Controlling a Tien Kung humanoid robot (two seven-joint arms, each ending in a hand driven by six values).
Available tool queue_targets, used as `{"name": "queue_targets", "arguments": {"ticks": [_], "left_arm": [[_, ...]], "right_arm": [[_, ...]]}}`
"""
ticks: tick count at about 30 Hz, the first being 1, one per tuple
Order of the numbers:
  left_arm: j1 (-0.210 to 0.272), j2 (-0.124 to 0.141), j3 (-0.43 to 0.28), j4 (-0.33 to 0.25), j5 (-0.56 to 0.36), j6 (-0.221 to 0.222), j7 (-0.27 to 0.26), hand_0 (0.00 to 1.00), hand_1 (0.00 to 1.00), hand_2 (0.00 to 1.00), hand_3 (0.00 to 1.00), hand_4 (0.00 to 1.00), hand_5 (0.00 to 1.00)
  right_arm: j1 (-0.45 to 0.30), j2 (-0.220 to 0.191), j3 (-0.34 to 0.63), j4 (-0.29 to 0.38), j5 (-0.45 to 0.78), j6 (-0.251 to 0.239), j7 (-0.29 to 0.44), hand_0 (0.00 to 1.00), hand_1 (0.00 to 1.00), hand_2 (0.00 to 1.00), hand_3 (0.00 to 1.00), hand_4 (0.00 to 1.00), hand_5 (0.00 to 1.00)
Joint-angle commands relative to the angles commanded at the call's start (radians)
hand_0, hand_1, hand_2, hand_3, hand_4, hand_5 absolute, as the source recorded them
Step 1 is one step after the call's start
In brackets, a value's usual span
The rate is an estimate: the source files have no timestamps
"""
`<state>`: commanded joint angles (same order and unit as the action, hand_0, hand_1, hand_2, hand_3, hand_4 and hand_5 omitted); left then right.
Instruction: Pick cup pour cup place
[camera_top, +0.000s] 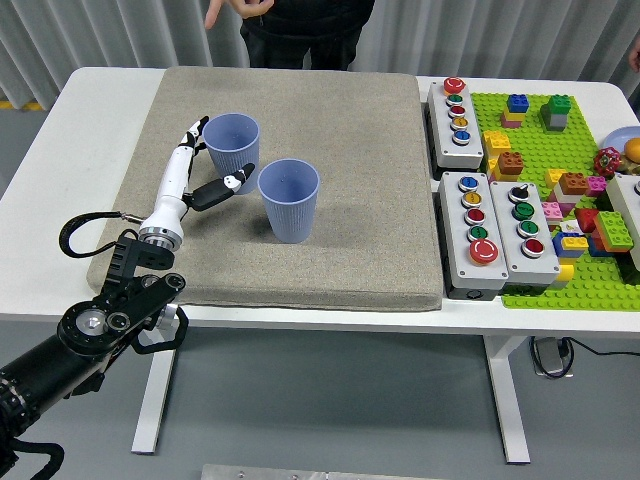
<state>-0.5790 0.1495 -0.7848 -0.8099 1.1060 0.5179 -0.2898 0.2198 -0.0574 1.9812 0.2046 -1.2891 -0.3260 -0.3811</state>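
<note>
The left hand (196, 170) stretches forward over the grey mat (340, 250), fingers spread and gripping nothing, its fingertips beside the far cup (232, 143) and its thumb pointing toward the near cup (289, 200). Two blue ribbed cups stand upright just right of the hand, neither showing readable print.

On the mat (330, 200), one cup (232, 140) stands upper left of the other cup (288, 200); button boxes (480, 190) lie right.
</note>
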Motion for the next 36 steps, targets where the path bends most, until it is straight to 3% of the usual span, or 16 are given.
{"name": "queue_targets", "arguments": {"ticks": [36], "left_arm": [[-0.064, -0.023, 0.041, 0.083, -0.051, -0.022, -0.004, 0.900, 0.889, 0.998, 0.998, 0.895, 0.419]], "right_arm": [[0.020, -0.003, 0.015, 0.000, -0.023, 0.010, -0.005, 0.668, 0.608, 0.552, 0.543, 0.002, 0.168]]}}
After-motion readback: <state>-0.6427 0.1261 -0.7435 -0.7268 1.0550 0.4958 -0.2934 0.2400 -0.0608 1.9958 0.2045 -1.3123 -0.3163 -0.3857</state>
